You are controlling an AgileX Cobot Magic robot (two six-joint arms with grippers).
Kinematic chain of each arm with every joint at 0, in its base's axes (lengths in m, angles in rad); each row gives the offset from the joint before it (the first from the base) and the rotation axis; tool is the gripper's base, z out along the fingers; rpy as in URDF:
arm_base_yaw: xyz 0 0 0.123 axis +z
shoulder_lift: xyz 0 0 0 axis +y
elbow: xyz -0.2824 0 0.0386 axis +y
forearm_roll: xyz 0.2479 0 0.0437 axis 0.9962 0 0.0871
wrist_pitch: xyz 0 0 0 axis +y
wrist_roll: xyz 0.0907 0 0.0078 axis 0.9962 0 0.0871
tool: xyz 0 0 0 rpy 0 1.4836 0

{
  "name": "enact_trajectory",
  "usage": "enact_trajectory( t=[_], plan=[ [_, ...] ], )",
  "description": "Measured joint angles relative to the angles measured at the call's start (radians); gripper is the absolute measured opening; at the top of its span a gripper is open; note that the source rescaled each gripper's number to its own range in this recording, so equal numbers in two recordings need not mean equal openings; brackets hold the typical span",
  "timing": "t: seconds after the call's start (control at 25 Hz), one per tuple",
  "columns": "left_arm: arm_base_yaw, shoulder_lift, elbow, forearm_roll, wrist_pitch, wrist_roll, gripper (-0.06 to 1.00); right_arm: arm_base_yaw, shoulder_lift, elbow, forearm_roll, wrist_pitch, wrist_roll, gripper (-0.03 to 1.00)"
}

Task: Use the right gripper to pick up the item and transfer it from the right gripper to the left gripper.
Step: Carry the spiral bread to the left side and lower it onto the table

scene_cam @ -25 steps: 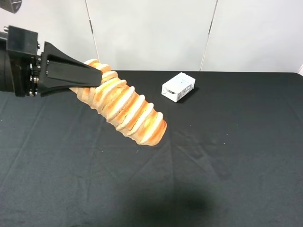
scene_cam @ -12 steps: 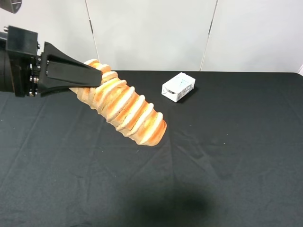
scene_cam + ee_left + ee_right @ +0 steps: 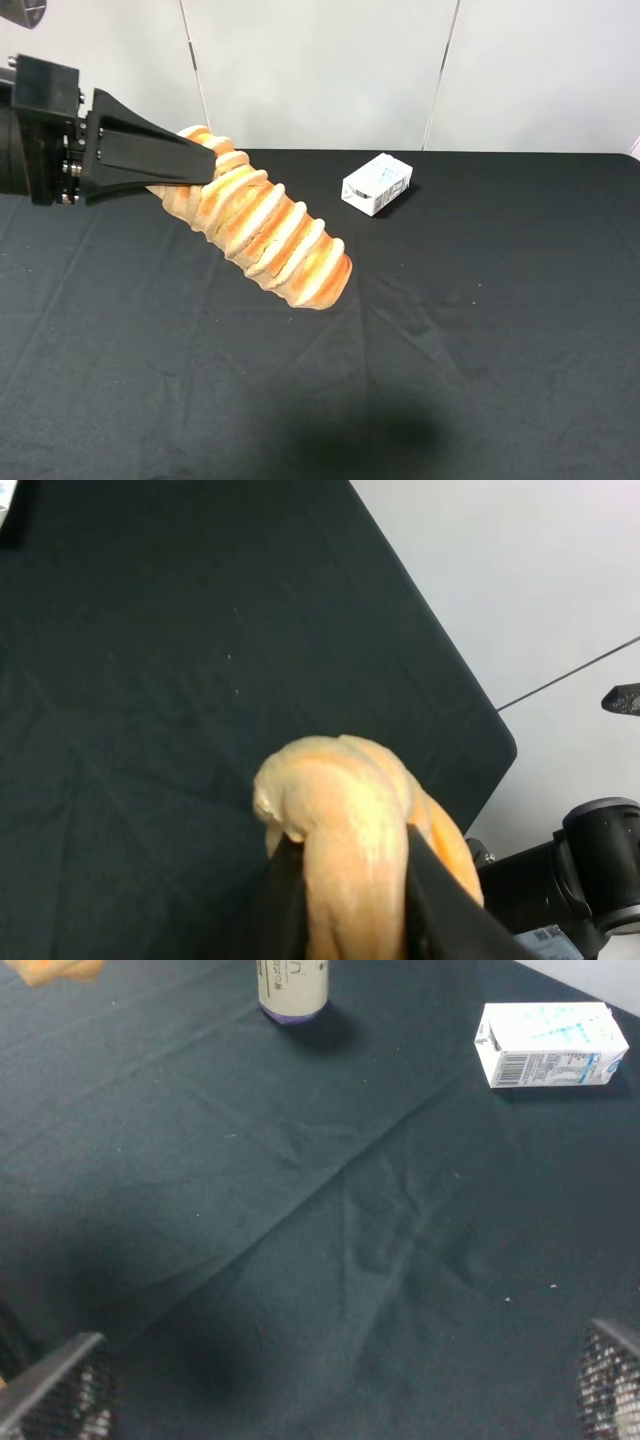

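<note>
The item, a tan-orange ridged loaf (image 3: 265, 232), hangs in the air over the left part of the black table, slanting down to the right. My left gripper (image 3: 205, 160) is shut on its upper end. In the left wrist view the loaf (image 3: 345, 810) sits pinched between the two black fingers (image 3: 285, 905). My right gripper (image 3: 335, 1370) is out of the exterior high view. In the right wrist view its fingertips (image 3: 60, 1380) stand wide apart, open and empty, above the cloth. A sliver of the loaf (image 3: 50, 970) shows at that view's corner.
A small white-blue carton (image 3: 377, 183) lies at the back of the table and also shows in the right wrist view (image 3: 550, 1042). A purple-capped beige cylinder (image 3: 292, 990) stands on the black cloth (image 3: 480, 350). A white wall is behind.
</note>
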Motion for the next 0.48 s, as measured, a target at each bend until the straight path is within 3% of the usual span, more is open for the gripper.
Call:
enact_trajectory(
  t=[0.16,0.48],
  plan=[
    [0.0,0.0,0.0,0.0,0.002,0.0,0.02,-0.043,0.0,0.0,0.001,-0.001,0.0,1.0],
    [0.0,0.0,0.0,0.0,0.002,0.0,0.02,-0.33,-0.04,0.0,0.001,-0.001,0.002,1.0]
  ],
)
